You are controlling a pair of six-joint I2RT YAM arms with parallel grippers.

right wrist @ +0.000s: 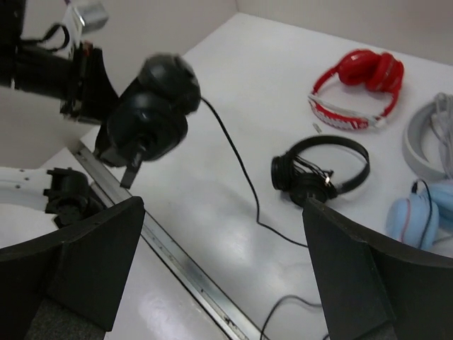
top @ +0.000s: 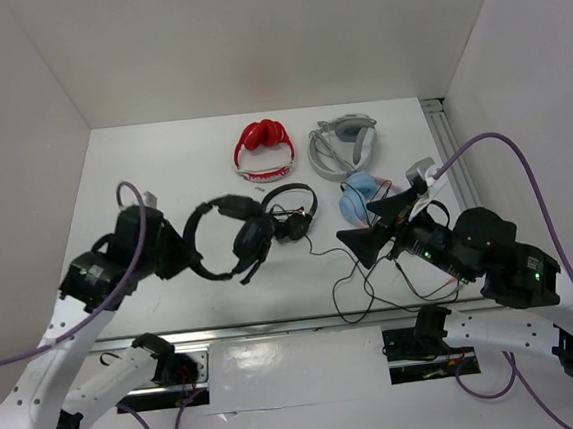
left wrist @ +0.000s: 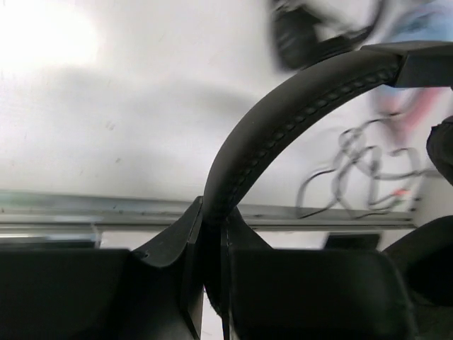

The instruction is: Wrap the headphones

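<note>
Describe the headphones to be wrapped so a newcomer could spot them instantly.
At the left of the white table, the left tool grips a headband. Those are the headphones: large, black, thick padded cups, trailing a thin cable. The smaller black pair beside them lies flat and free.

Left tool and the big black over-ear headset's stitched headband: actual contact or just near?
Touching. Left wrist view: the left tool is shut on the large black over-ear headset's stitched headband, which is pinched between both fingers.
</note>
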